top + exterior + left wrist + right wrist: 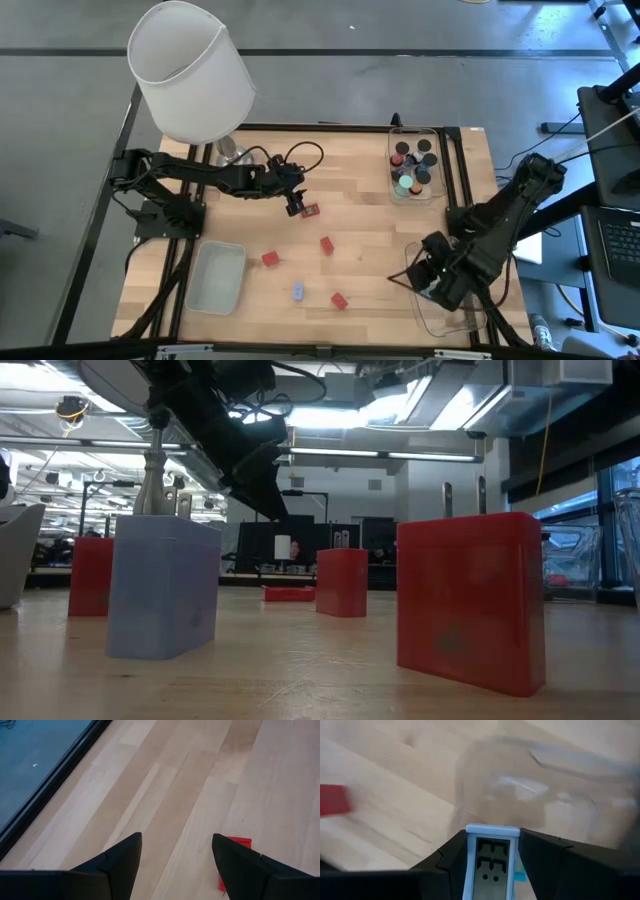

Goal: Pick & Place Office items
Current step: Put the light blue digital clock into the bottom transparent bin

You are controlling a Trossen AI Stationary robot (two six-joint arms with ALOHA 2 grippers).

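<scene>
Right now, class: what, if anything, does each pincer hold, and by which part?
The right pincer grips a flat white rectangular piece by its two long sides. The left pincer is open and holds nothing.

White lamp (192,70), frosted tray (216,277), wooden table (360,200).

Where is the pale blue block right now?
In the high view the pale blue block stands on the table's near-middle, between the frosted tray on the left arm's side and a red block, apart from both.
</scene>
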